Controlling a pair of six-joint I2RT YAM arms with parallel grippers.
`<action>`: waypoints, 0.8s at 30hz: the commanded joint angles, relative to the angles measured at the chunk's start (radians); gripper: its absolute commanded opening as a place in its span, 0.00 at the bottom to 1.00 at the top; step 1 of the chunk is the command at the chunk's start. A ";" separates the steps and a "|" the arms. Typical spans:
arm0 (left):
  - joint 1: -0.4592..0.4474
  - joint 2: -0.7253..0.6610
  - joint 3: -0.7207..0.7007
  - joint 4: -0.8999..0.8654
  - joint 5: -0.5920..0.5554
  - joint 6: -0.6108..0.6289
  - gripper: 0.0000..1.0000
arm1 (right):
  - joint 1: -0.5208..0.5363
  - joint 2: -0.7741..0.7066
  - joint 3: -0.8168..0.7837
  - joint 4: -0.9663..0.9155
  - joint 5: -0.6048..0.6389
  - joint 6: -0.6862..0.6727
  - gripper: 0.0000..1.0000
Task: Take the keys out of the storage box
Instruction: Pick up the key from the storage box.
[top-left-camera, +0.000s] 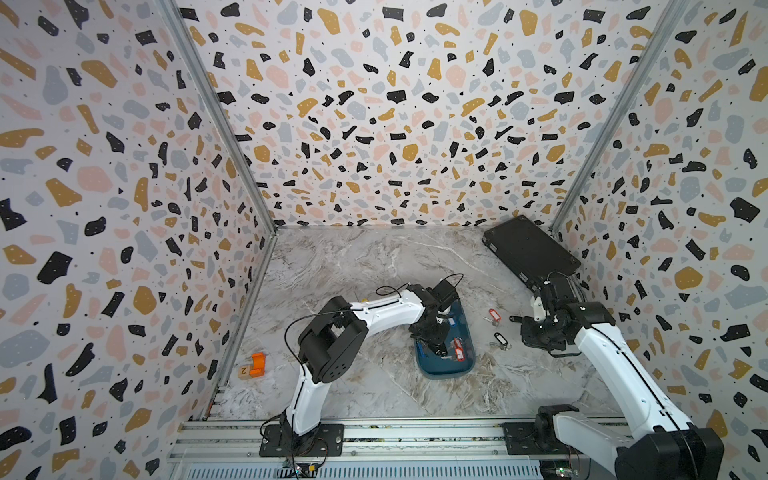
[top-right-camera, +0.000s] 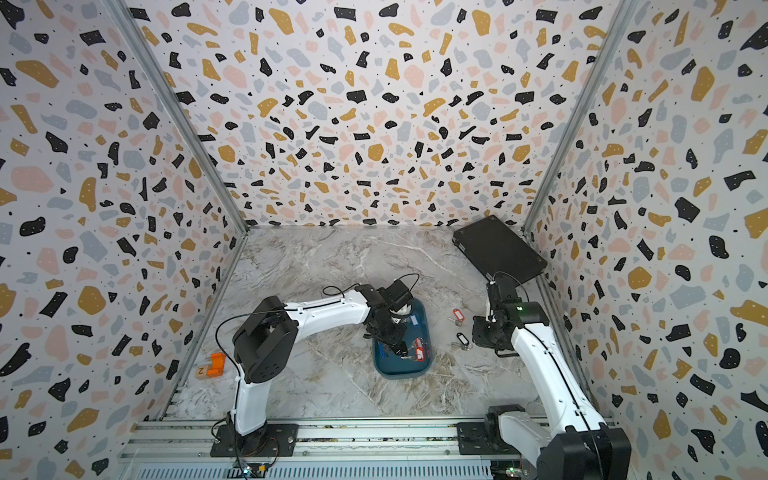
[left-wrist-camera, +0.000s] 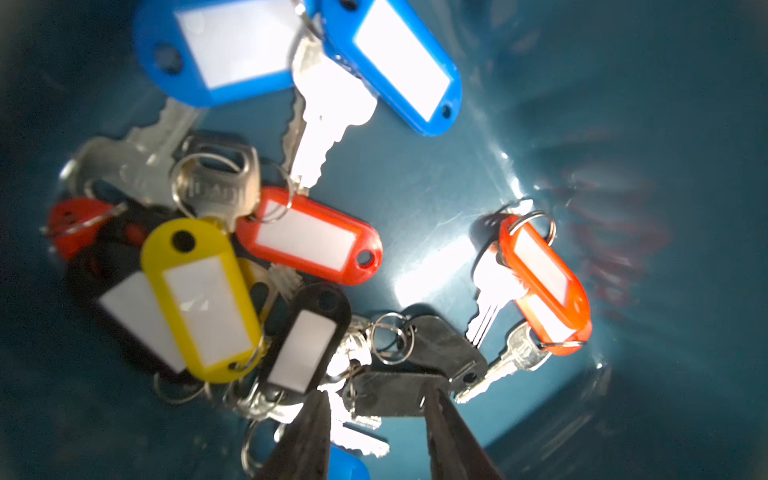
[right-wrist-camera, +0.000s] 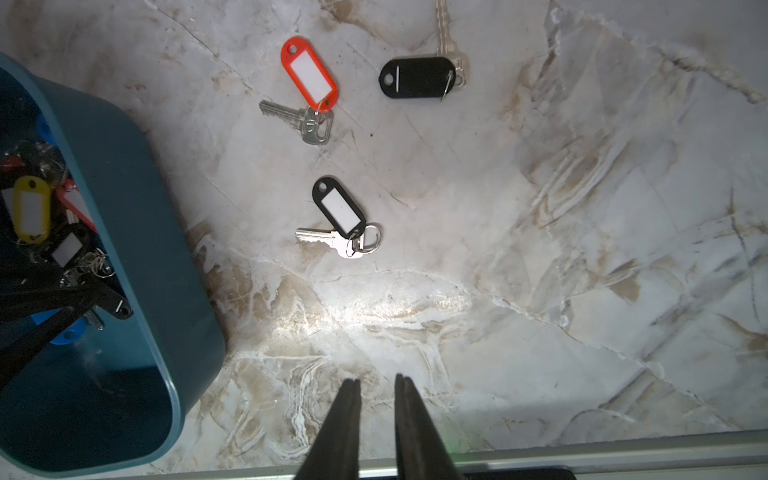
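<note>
You are holding the left tool (left-wrist-camera: 378, 395), jaws apart, over the keys (left-wrist-camera: 208, 299) tangling in the storage box (left-wrist-camera: 436, 187), so closing is risking hooked rings dragging neighbours or slipping; right tool (right-wrist-camera: 377, 379) is idling slightly apart, empty.

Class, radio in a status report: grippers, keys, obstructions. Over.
Left gripper open inside storage box, straddling black key. Right gripper slightly open, empty, above table. Three keys out, most boxed. Nothing blocking.

Walls (top-left-camera: 374, 104) papered in black, mustard, pink and grey terrazzo flecks meet at metal corner posts (top-left-camera: 216, 116). They enclose a grey-veined marble worktop (top-left-camera: 353, 266) edged by a metal rail (top-left-camera: 415, 432).
</note>
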 joint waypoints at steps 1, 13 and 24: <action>0.003 0.018 0.007 -0.014 -0.001 -0.003 0.36 | 0.005 -0.003 0.004 -0.009 -0.002 0.003 0.21; 0.003 0.017 0.018 -0.035 -0.024 -0.005 0.10 | 0.008 -0.002 0.004 -0.009 0.000 0.004 0.21; 0.003 -0.060 0.041 -0.044 -0.023 -0.016 0.00 | 0.012 -0.002 0.004 -0.011 0.004 0.004 0.21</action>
